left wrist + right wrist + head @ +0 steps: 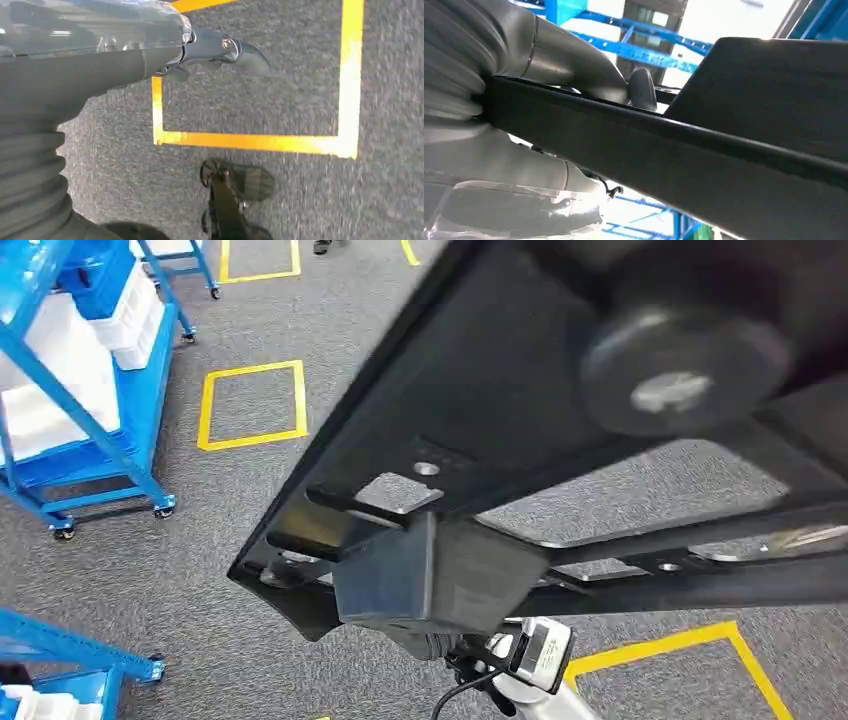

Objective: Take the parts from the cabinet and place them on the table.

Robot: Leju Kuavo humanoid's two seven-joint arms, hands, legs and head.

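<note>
high across the head view, the black frame part (520, 410) is carried above grey carpet (180, 580) with yellow floor squares (252, 405); blue racks (90, 370) holding white bins stand well to the left. the right hand (549, 75) grips the part's edge, thumb over it. the left hand (100, 55) hangs over the carpet, holding nothing, fingers apart.
</note>
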